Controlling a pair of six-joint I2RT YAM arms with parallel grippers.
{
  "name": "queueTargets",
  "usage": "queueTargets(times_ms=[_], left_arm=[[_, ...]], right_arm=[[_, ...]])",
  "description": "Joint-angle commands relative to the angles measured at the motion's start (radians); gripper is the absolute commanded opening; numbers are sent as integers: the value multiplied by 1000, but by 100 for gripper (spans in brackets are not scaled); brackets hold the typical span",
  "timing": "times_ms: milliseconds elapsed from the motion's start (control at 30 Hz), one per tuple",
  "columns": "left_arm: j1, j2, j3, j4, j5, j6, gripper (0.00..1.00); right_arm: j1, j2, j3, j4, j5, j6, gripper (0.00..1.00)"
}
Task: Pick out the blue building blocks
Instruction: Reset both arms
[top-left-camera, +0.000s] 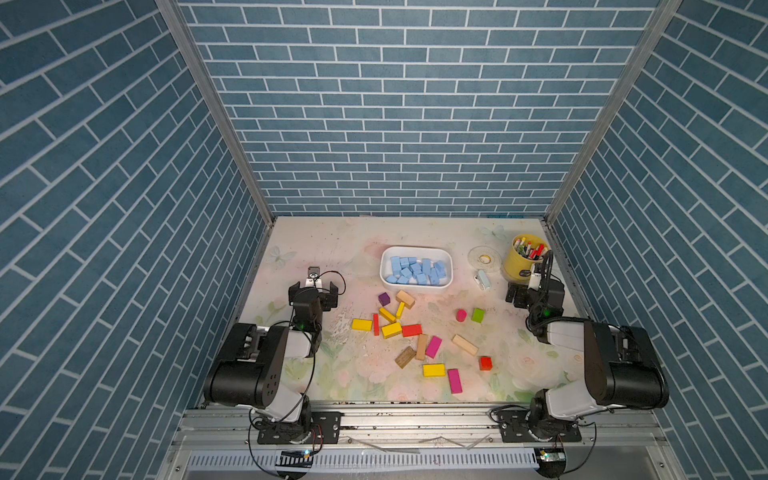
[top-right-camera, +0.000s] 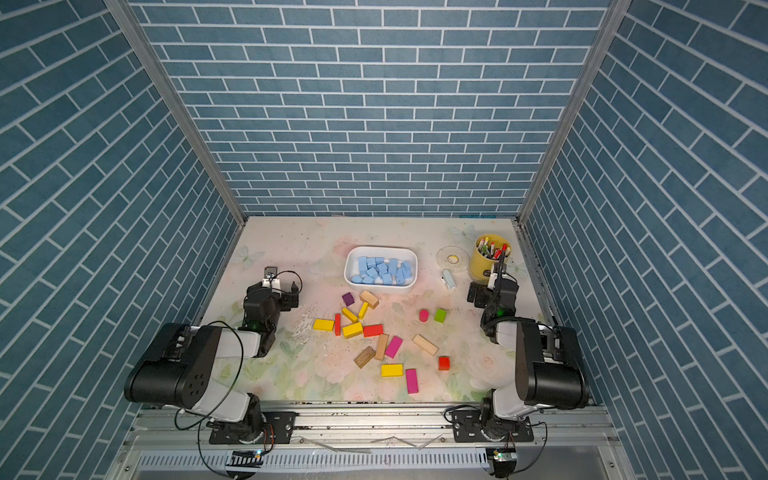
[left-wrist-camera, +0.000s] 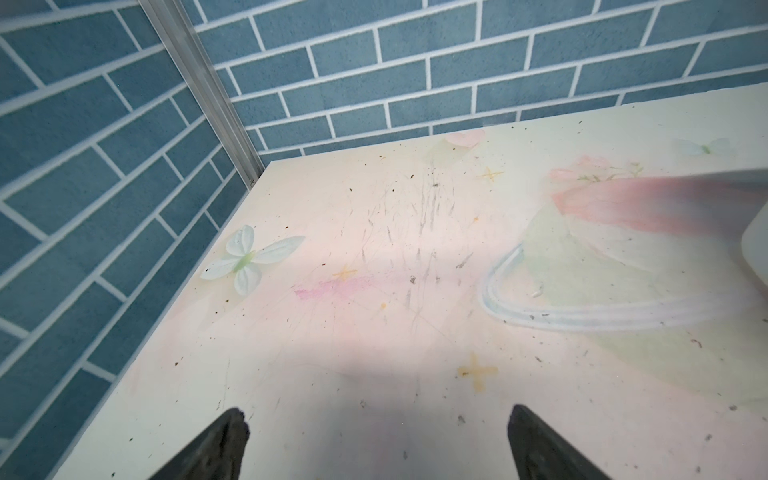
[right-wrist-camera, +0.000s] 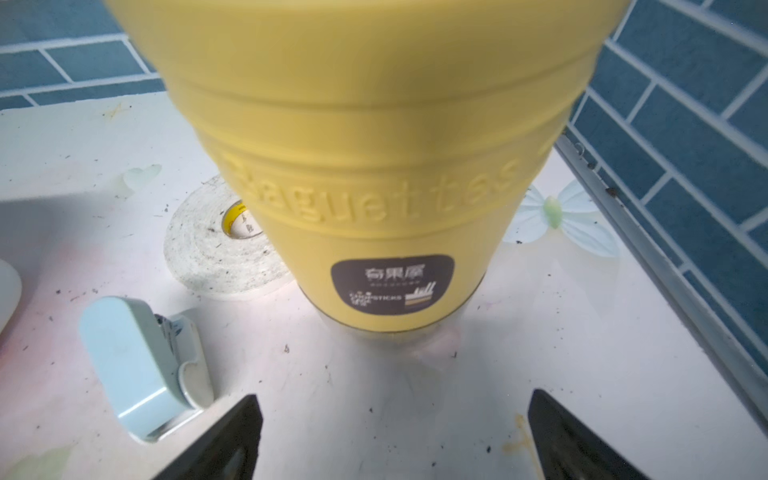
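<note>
Apparently sorted: blue building blocks (top-left-camera: 417, 270) heaped in white tray (top-left-camera: 415, 290), apart from mixed blocks (top-left-camera: 390, 330). Left gripper (left-wrist-camera: 378, 436), right gripper (right-wrist-camera: 395, 415): spread wide, empty, moving.

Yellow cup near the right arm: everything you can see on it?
The yellow cup stands upright on the table in the far right corner. Matte, plastic-looking, tapering to a narrower base, with ridged bands and raised lettering round the wall, plus a dark rounded label low down. Pens stick up from its open top. A tape roll lies beside it; contact unclear. The open right gripper faces it without touching.
</note>
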Motion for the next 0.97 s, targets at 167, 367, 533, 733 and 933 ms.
queueTargets(times_ms=[167,367,533,733,933], left_arm=[[31,7,40,-51,69,-11,99],[32,6,37,-49,64,-11,99],[32,6,37,-48,64,-12,99],[32,6,37,-48,64,-12,99],[32,6,36,-48,64,-11,99]], right_arm=[[1,13,-22,110,14,-35,99],[0,14,-21,110,13,-34,99],[1,14,-21,109,13,-34,99],[0,16,-19,106,6,-34,99],[-2,16,-19,107,-11,-38,99]])
